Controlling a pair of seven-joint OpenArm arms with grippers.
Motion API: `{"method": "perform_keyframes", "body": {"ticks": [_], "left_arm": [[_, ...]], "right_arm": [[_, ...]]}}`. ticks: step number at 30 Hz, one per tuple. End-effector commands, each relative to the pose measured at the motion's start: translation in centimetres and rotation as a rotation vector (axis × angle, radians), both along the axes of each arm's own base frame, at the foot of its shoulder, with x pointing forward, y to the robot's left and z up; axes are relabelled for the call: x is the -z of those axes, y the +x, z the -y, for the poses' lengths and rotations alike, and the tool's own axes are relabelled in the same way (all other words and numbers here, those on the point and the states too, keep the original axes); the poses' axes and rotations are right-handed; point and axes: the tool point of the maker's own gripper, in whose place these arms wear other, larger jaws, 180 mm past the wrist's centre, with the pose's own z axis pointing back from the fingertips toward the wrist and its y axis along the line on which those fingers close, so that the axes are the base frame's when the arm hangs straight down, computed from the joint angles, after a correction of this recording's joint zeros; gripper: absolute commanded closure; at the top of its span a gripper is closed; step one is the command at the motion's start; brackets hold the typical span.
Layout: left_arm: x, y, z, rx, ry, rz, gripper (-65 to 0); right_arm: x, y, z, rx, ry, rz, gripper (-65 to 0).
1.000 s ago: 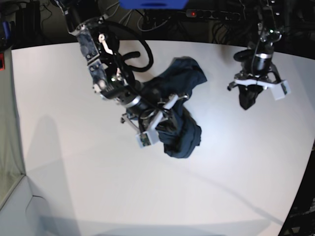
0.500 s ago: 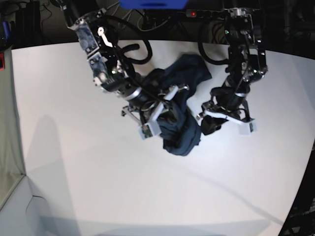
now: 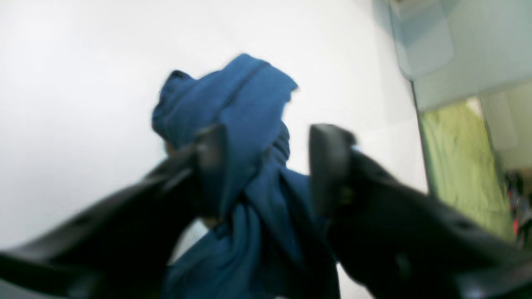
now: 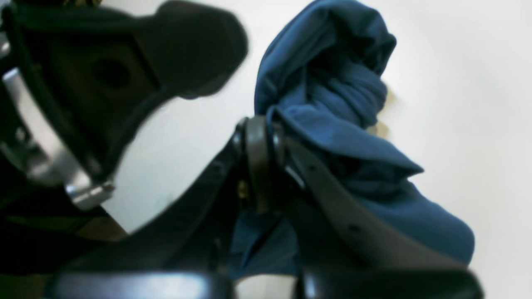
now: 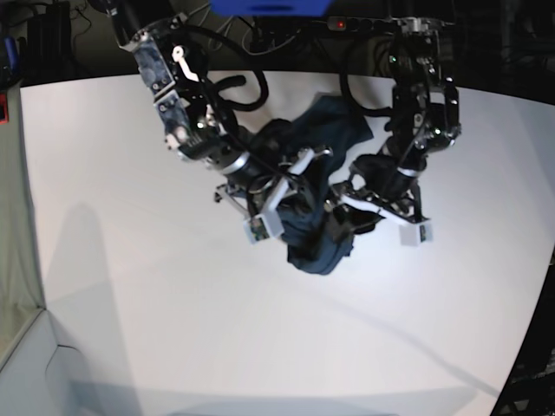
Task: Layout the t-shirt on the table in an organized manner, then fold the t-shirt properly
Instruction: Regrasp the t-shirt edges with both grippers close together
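The dark navy t-shirt (image 5: 325, 247) hangs bunched over the middle of the white table (image 5: 130, 286). My right gripper (image 5: 290, 195) is shut on a fold of it; in the right wrist view the fingertips (image 4: 259, 137) pinch cloth, and the t-shirt (image 4: 332, 83) drapes to the right. My left gripper (image 5: 342, 217) sits against the bunch's right side. In the left wrist view its jaws (image 3: 270, 166) stand apart, with a twisted strand of the t-shirt (image 3: 245, 91) between them, touching the left finger (image 3: 212, 166).
Dark cables and equipment line the table's far edge (image 5: 364, 26), with a blue object (image 5: 269, 7) above. The table's curved edge (image 5: 529, 329) runs down the right. Green cloth (image 3: 461, 166) hangs beyond the table's edge in the left wrist view.
My left arm has swung from the table's far right over to the t-shirt, and its jaws have opened around the cloth. The right gripper keeps its hold, shifted slightly.
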Motion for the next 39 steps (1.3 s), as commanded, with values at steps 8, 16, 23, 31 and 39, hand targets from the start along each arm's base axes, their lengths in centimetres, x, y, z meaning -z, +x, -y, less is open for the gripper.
{"method": "perform_keyframes", "body": {"ticks": [8,16,23,31,39], "left_arm": [[-1.8,1.5,1.2,0.081,0.06,0.073,-43.1],[-0.4,2.5,0.2,0.069,0.178,0.056,-43.1],[2.2,3.4,0.6,0.086,0.179,-0.007,-43.1],[1.9,3.9,3.8,0.177,0.197,0.012,-42.6],[3.5,4.2,3.2,0.167,0.205,-0.033,0.0]], "right_arm": [[-1.3,0.6,0.0,0.004,0.022,0.047,0.0],[-1.1,0.6,0.3,0.003,0.008,0.047,0.0],[-1.1,0.6,0.4,0.003,0.007,0.047,0.0],[-0.8,0.7,0.9,0.006,-0.007,0.048,0.0],[-0.8,0.9,1.5,0.007,-0.026,0.058,0.0]]}}
